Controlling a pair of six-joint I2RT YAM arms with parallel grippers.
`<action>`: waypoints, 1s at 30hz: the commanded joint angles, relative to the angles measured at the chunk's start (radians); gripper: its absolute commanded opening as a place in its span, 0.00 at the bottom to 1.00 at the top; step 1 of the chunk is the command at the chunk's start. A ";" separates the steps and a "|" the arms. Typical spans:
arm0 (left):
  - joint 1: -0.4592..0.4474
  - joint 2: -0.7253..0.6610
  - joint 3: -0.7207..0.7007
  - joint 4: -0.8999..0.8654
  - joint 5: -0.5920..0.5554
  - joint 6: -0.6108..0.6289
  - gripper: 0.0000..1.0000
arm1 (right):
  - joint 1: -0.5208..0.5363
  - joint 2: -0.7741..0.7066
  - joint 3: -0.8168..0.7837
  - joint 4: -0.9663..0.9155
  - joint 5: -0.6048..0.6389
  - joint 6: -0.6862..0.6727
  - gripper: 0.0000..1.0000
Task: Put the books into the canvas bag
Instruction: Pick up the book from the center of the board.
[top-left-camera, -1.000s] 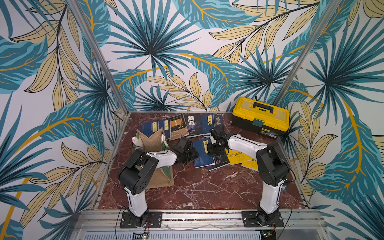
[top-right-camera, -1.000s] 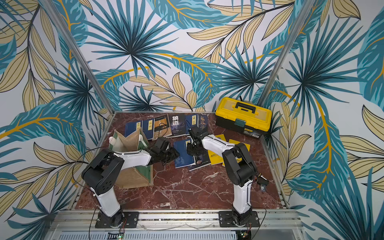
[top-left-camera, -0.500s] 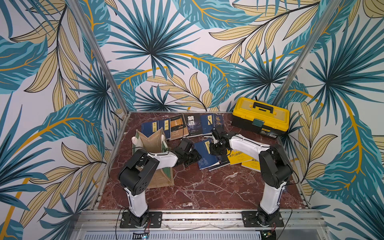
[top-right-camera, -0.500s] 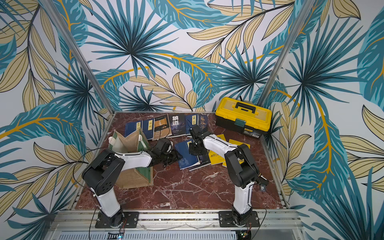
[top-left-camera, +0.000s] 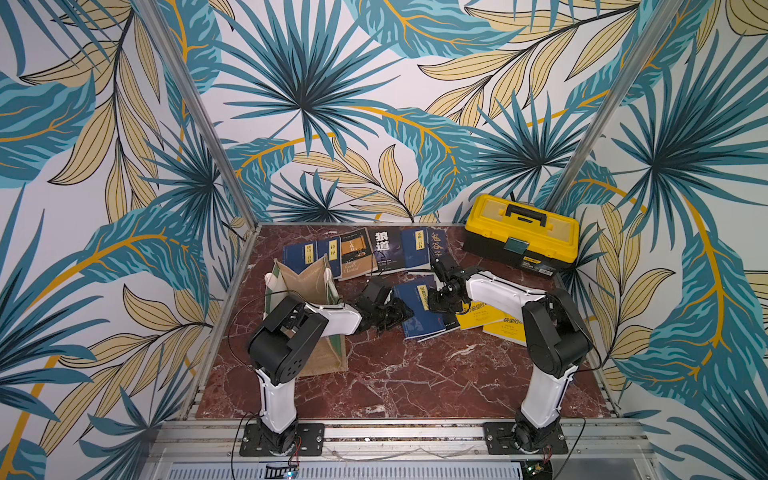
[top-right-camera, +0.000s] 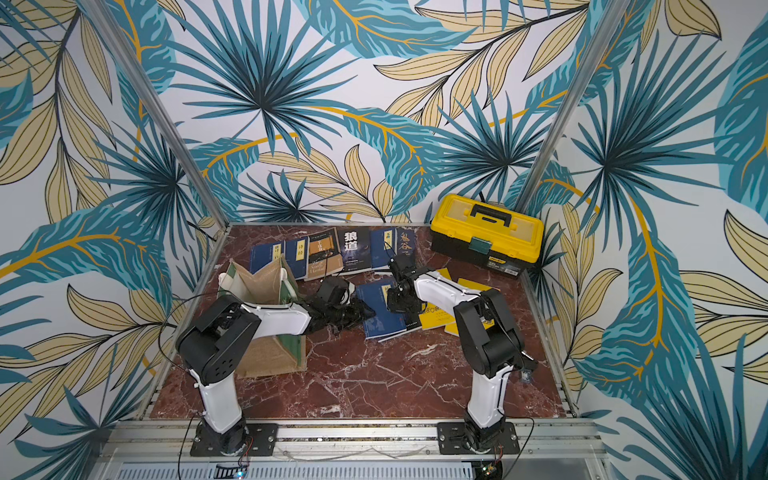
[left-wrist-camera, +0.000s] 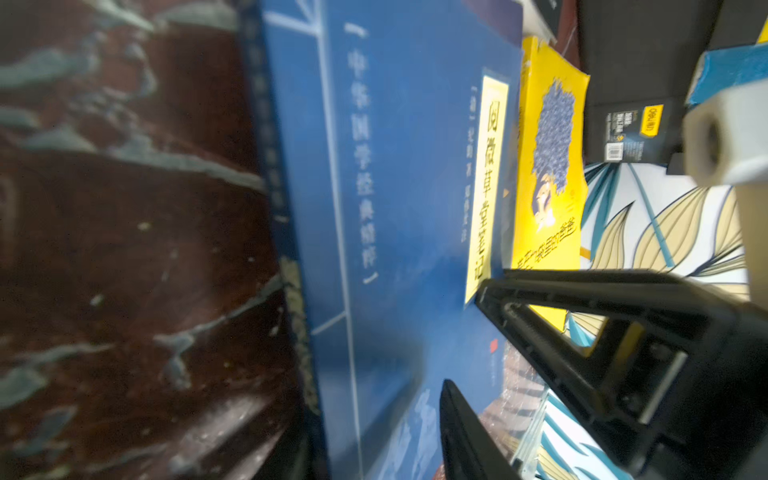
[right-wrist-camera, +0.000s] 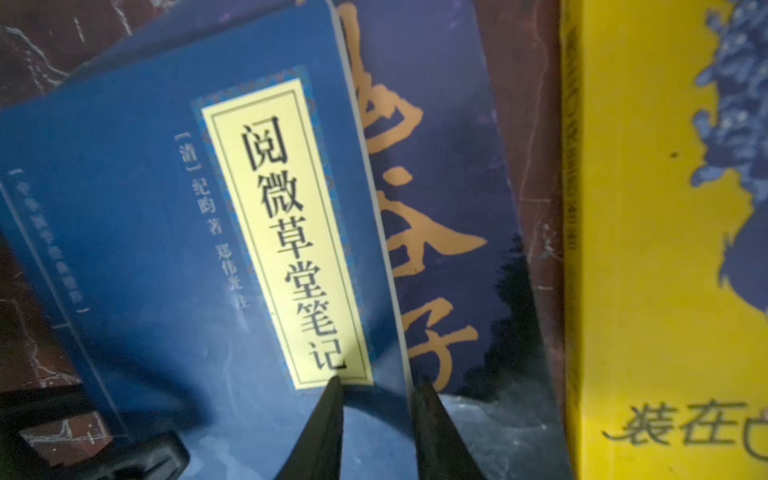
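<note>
Both arms are down low over the middle of the red-brown marble worktop (top-left-camera: 415, 374), and they meet at a single book! It's the navy paperback with a pale yellow title strip (top-left-camera: 419, 322), lying on a small pile just beside two bright yellow paperbacks (top-left-camera: 478, 316).

The white-and-black right arm (top-left-camera: 503, 297) reaches in from the right. In the right wrist view the right jaws are narrow. One black fingertip (right-wrist-camera: 326, 428) sits on the navy cover (right-wrist-camera: 145, 208) at the foot of the title strip. Its partner is just past the white page edge, over a dark purple paperback with orange characters (right-wrist-camera: 449, 187) underneath. Clamped on that edge, or only straddling it? Can't tell from here.

Opposite, the left arm (top-left-camera: 332, 320) comes in at the book's other side. In the left wrist view the left jaws stand open. The black fingers (left-wrist-camera: 561, 289) are at the end of the navy cover (left-wrist-camera: 395, 166) with a clear gap between them.

In both top views the boxy tan burlap-like canvas bag with white-and-green side panels (top-left-camera: 309, 282) (top-right-camera: 266, 286) stands mouth-up on the left, partly behind the left arm and near the pile.

A row of further paperbacks (top-left-camera: 384, 247), navy, brown and dark, lies flat along the back edge, outside the bag. A yellow-and-black toolbox (top-left-camera: 521, 232) sits upright in the back right corner.
</note>
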 joint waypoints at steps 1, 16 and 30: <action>-0.007 -0.036 -0.012 0.127 0.033 -0.016 0.30 | 0.008 0.004 -0.043 -0.023 -0.060 0.000 0.30; -0.005 -0.233 0.007 0.023 0.008 0.063 0.00 | 0.009 -0.194 0.040 -0.109 -0.064 -0.010 0.36; 0.030 -0.687 0.192 -0.689 -0.267 0.375 0.00 | 0.051 -0.384 0.128 -0.092 -0.082 0.081 0.43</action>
